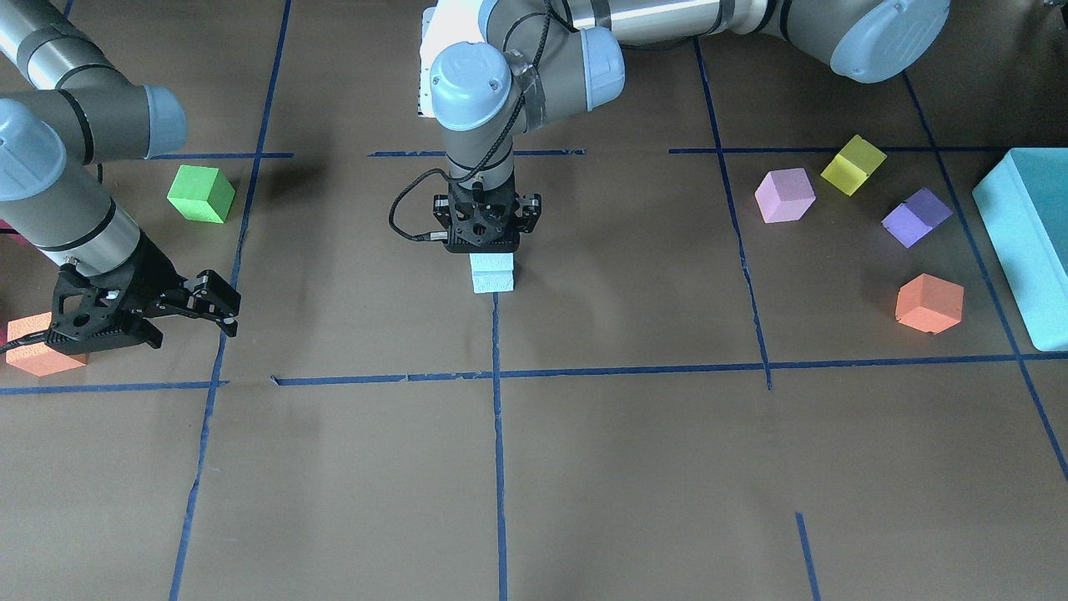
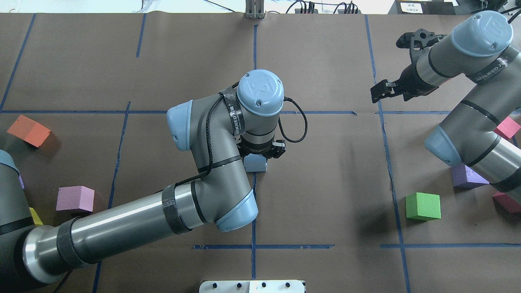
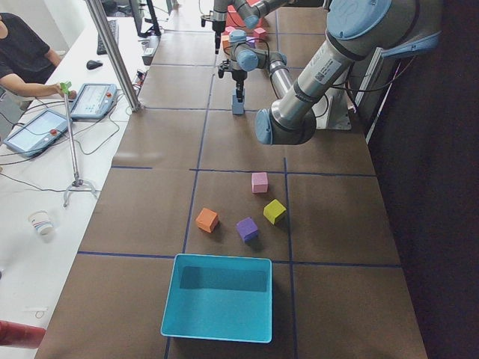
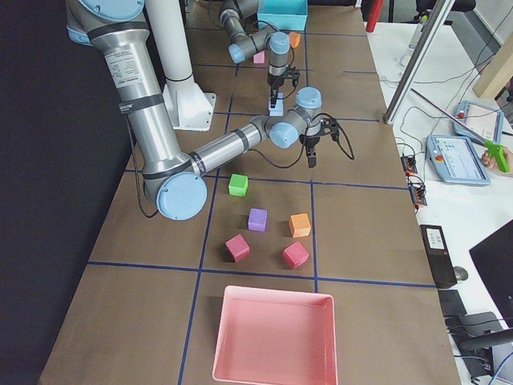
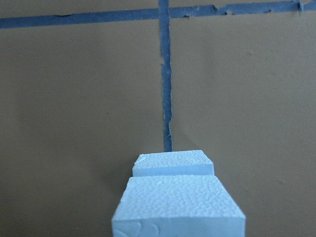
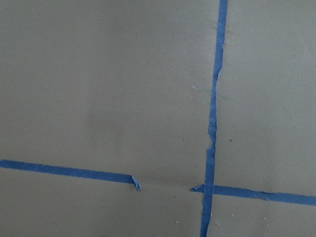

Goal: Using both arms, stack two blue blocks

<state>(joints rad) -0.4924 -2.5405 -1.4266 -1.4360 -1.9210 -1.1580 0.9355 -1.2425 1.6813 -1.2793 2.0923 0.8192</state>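
Note:
Two pale blue blocks sit at the table's middle on a tape line. The upper blue block (image 1: 491,262) (image 5: 177,207) is on or just above the lower blue block (image 1: 493,283) (image 5: 174,164), set slightly back from it. My left gripper (image 1: 489,249) points straight down over them and looks shut on the upper block. Its fingers are hidden in the wrist view. My right gripper (image 1: 219,307) (image 2: 380,90) is open and empty. It hovers over bare table far to the stack's side. The right wrist view shows only brown table and tape.
A green cube (image 1: 200,194) and an orange cube (image 1: 33,355) lie near my right arm. Pink (image 1: 784,195), yellow (image 1: 853,164), purple (image 1: 916,217) and orange (image 1: 929,303) cubes lie beside the teal bin (image 1: 1030,242). A pink tray (image 4: 274,337) stands at the opposite end.

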